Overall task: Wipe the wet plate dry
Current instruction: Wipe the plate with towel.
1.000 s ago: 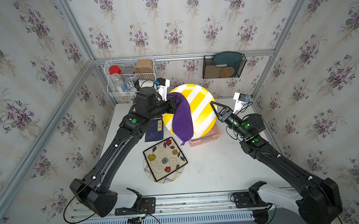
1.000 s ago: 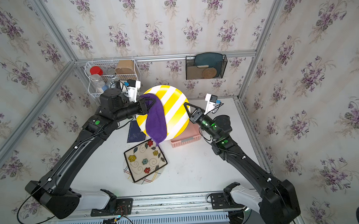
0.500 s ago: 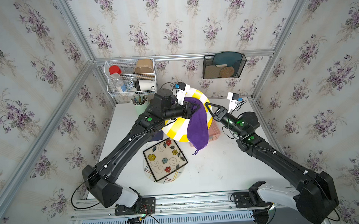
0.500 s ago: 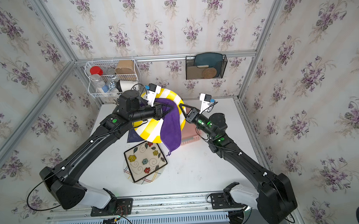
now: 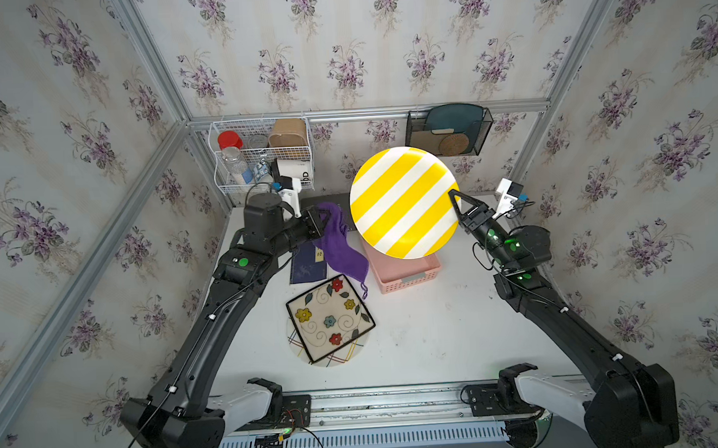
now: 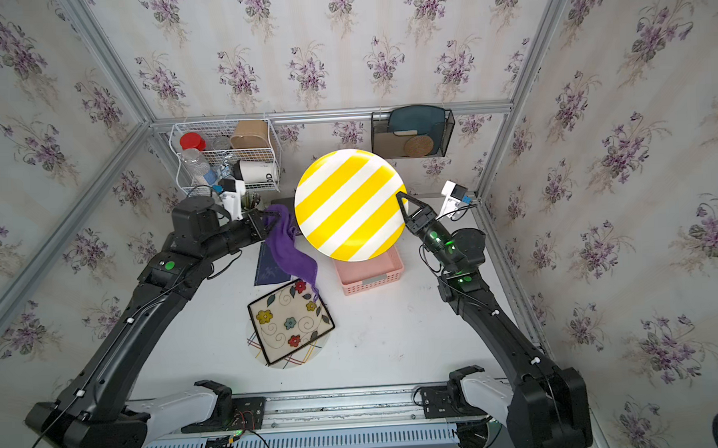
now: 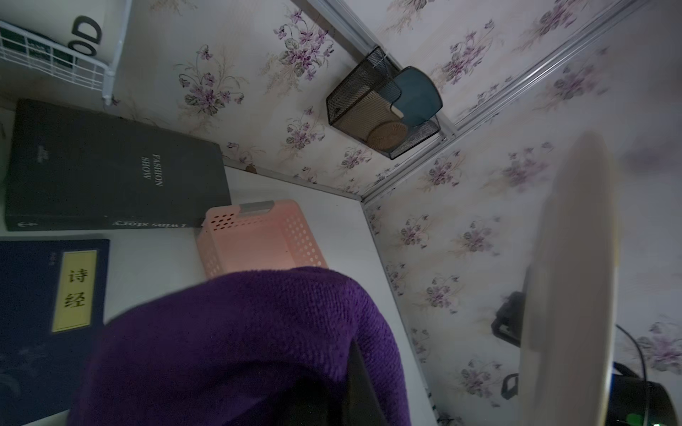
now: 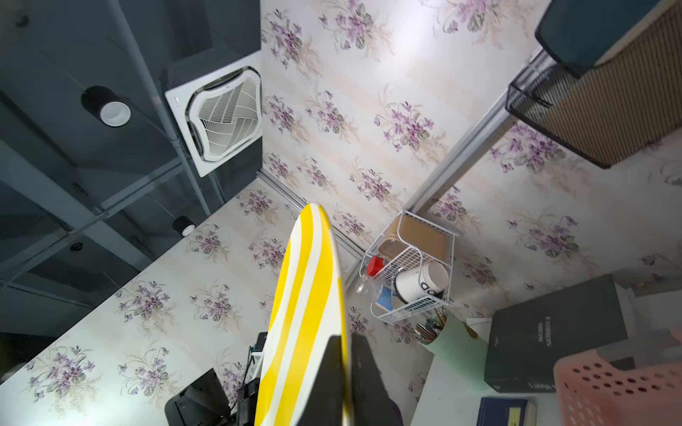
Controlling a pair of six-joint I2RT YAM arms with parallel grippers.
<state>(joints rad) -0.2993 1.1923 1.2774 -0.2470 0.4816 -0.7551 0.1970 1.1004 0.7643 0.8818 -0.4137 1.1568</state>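
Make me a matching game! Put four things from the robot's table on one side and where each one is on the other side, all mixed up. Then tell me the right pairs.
Things:
1. yellow-and-white striped round plate
2. purple terry cloth
3. pink perforated plastic basket
4. square flower-patterned plate

Places:
A. hangs from the left gripper
B. lies on a round line-patterned plate
C. held up in the air at its rim by the right gripper
D. stands directly on the white table

Pairs: 1-C, 2-A, 3-D, 4-B
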